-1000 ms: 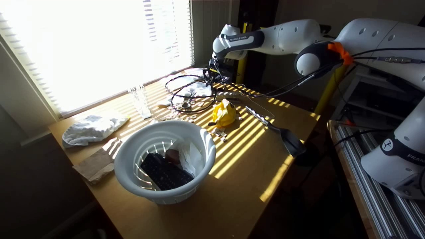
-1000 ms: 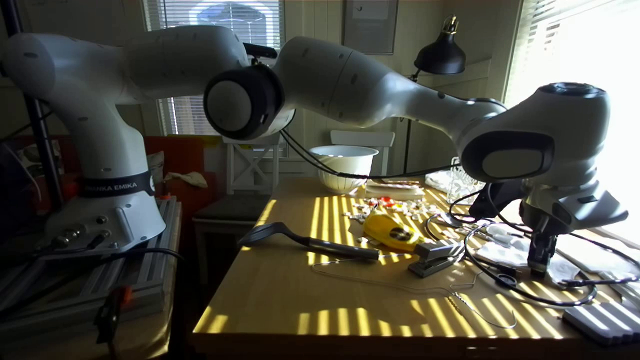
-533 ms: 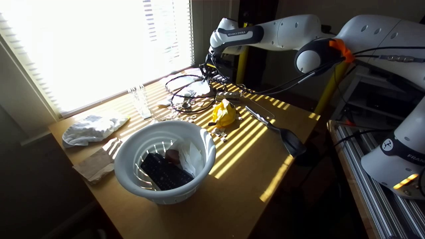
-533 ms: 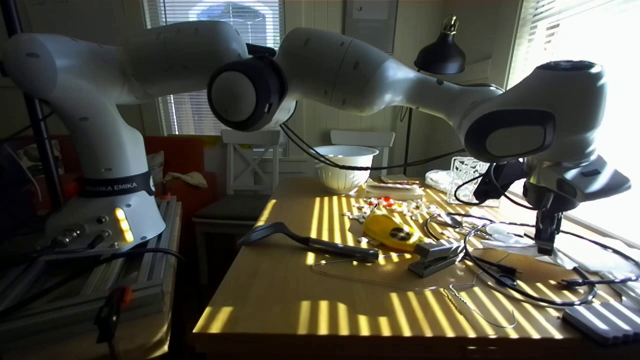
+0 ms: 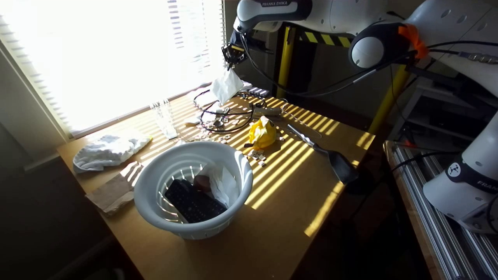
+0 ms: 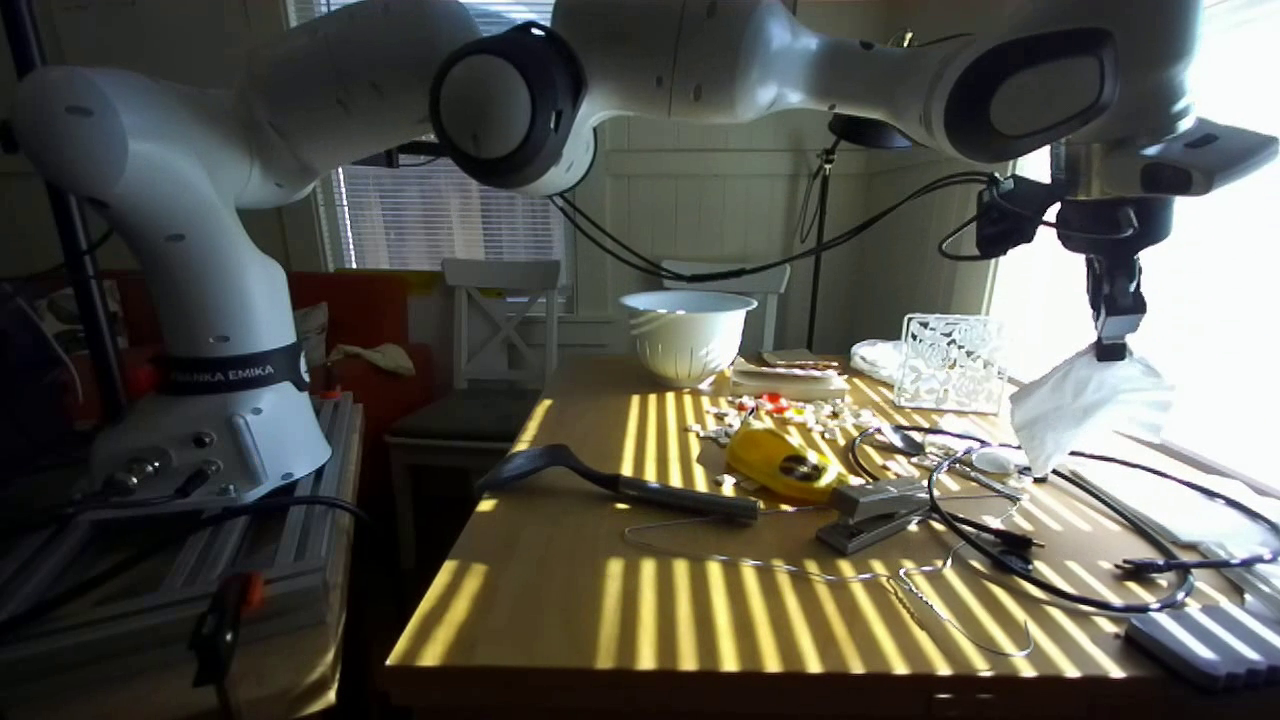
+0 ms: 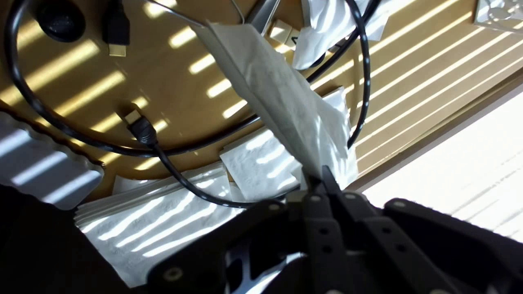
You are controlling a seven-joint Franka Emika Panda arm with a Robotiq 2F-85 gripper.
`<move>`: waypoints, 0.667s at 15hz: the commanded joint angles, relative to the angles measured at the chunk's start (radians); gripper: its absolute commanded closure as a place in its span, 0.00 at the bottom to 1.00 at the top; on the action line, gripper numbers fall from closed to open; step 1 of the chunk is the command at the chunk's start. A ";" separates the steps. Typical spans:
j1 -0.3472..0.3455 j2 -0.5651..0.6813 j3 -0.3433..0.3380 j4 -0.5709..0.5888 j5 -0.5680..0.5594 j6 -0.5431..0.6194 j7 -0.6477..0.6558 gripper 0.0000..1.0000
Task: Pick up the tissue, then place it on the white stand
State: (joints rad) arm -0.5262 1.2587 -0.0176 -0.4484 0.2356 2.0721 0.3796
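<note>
The tissue, a thin white sheet, hangs in the air under my gripper, which is shut on its upper part. In the wrist view the fingertips pinch one end of the tissue, and the rest spreads out ahead of them. An exterior view shows the same tissue dangling below the gripper, above the far end of the table. Upright by the window side stands the white stand, a lattice-patterned holder; from the opposite angle the stand looks slim. Gripper and tissue are apart from it.
Black cable loops beneath the tissue. A stapler, a yellow object and a black-headed utensil lie on the table. A large white bowl holds several things. A white cloth heap rests near the window.
My gripper has risen well above the table, shifting slightly toward the window. It has closed on the tissue, which has come up off the table with it.
</note>
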 commanded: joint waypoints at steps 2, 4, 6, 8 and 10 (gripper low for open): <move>0.033 -0.087 -0.002 -0.019 -0.033 -0.064 -0.084 1.00; 0.042 -0.109 0.008 -0.016 -0.023 -0.066 -0.105 1.00; 0.041 -0.102 0.008 -0.022 -0.014 -0.036 -0.085 1.00; 0.043 -0.109 0.008 -0.022 -0.014 -0.036 -0.085 0.99; 0.042 -0.095 0.007 -0.004 -0.014 -0.046 -0.083 0.99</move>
State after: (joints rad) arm -0.4829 1.1645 -0.0167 -0.4544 0.2282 2.0286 0.2950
